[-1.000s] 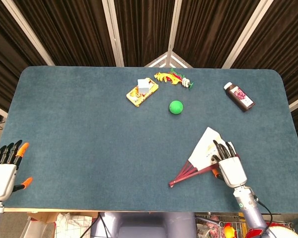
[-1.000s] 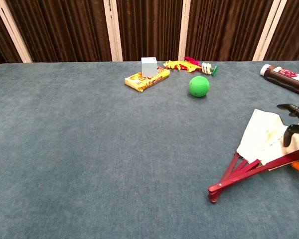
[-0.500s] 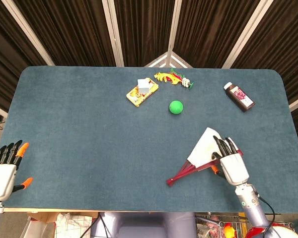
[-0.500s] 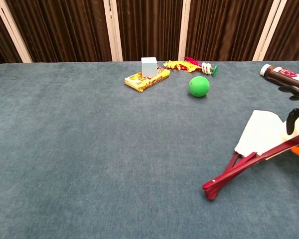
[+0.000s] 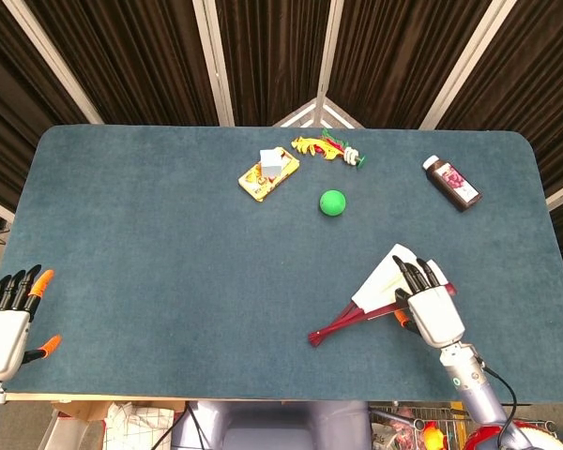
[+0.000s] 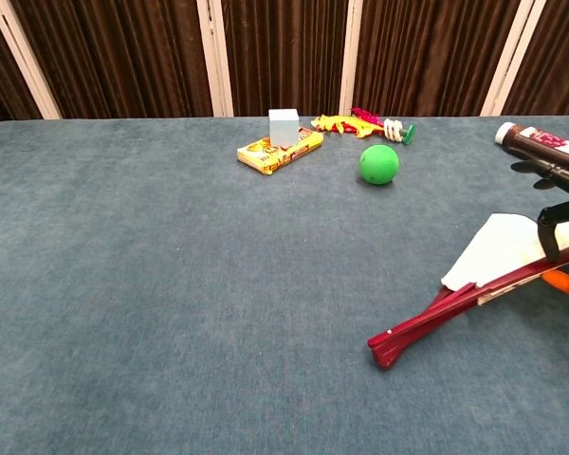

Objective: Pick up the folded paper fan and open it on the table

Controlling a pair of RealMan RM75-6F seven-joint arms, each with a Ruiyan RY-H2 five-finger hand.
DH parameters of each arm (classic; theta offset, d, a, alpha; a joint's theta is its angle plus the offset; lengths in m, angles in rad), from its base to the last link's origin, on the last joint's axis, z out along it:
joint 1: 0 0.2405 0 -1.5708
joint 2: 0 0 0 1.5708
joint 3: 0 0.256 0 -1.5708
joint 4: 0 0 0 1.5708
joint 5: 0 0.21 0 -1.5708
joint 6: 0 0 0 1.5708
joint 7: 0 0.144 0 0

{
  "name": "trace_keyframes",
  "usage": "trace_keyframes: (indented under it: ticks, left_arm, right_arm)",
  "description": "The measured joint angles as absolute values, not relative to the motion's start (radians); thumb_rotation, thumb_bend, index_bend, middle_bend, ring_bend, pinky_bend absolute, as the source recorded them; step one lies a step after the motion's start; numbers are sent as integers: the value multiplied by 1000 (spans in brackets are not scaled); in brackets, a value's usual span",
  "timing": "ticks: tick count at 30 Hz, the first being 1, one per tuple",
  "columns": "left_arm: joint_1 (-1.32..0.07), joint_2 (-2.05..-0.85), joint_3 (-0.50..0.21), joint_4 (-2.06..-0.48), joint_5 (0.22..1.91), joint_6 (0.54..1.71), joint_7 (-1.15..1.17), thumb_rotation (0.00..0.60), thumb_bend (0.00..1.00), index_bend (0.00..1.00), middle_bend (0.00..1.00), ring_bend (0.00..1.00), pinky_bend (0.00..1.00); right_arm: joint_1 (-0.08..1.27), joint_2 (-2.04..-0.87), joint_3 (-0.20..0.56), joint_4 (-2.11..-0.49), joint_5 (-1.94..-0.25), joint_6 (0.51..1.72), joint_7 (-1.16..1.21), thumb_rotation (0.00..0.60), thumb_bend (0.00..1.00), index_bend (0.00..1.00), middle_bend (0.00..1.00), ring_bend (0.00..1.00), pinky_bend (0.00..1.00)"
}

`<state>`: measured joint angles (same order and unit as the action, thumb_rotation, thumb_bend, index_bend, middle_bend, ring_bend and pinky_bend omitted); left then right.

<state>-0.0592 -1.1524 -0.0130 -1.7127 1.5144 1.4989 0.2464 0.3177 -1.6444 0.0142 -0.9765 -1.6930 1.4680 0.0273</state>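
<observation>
The paper fan [image 5: 371,298], with dark red ribs and a white leaf, lies at the right front of the table, only partly spread. Its pivot end points left toward the table's front. My right hand [image 5: 428,305] grips the fan's outer end, dark fingers over the leaf and the orange-tipped thumb under the ribs. In the chest view the fan [image 6: 484,270] slants up to the right into that hand [image 6: 561,204], which the frame edge cuts off. My left hand [image 5: 9,319] hovers at the front left corner with its fingers apart, holding nothing.
A green ball [image 5: 332,202] sits behind the fan. Further back are a yellow box with a white cube on it [image 5: 268,173] and a yellow-red toy [image 5: 328,148]. A dark bottle [image 5: 451,182] lies at the back right. The table's front edge [image 5: 263,396] is near the fan.
The fan's ribs have drawn closer together, and its pivot end has slid left. My right hand shifted slightly left with it. The left hand has stayed still.
</observation>
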Motion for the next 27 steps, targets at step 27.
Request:
trace_keyframes:
  ticks: [27]
  left_arm:
    - [-60, -1153, -13, -1712, 1510, 1496, 252, 600, 131, 42, 0, 0, 0]
  right_arm:
    - [337, -1646, 13, -1007, -1667, 1412, -36, 600, 347, 522, 84, 178, 125]
